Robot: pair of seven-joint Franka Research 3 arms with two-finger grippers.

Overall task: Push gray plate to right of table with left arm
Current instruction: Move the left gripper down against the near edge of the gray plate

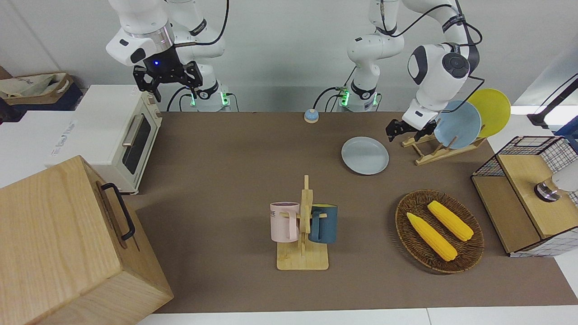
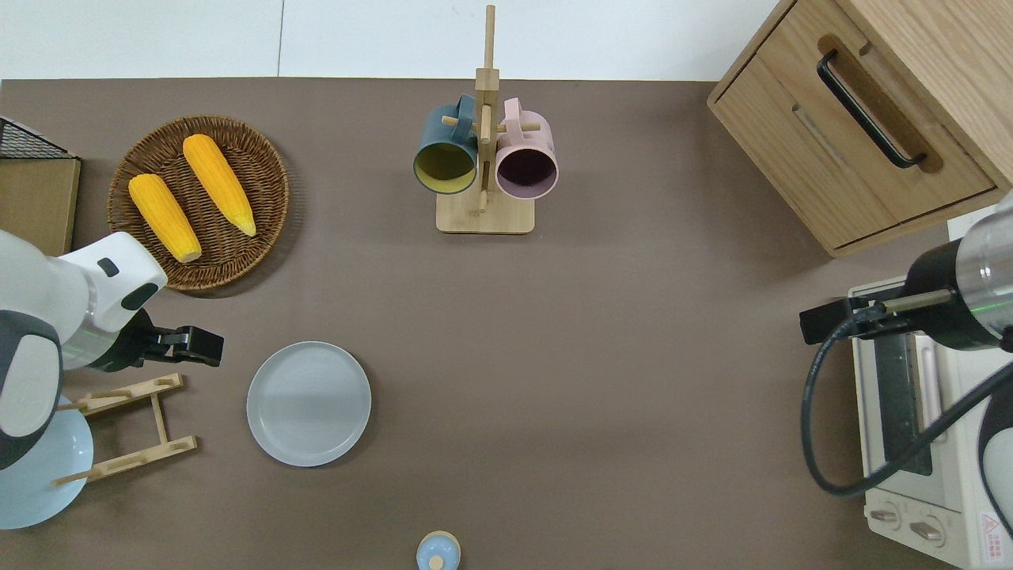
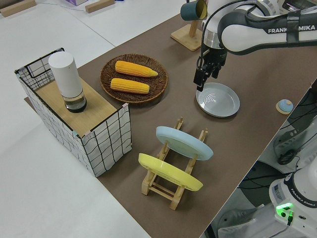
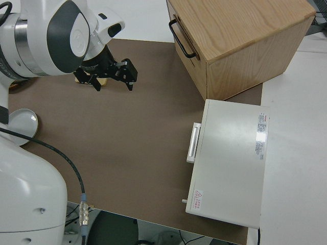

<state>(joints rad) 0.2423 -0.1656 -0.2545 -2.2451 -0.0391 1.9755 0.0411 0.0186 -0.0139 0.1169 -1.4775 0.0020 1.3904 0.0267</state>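
The gray plate (image 2: pixel 309 403) sits flat on the tabletop (image 2: pixel 601 380), just beside the wooden rack (image 2: pixel 130 427) at the left arm's end and a bit farther from the robots than the little bell (image 2: pixel 438 550), so it's got a long clear run toward the right arm's end. The left tool (image 2: pixel 207 346) hangs low off the plate's rack-side edge, not touching yet, which looks like lining up to shove it sideways; its fingers are spread wide. The corn basket (image 2: pixel 199 203) sits farther out, the mug stand (image 2: pixel 484 166) farthest, and the right arm is parked, its tool (image 1: pixel 168 77) spread wide.
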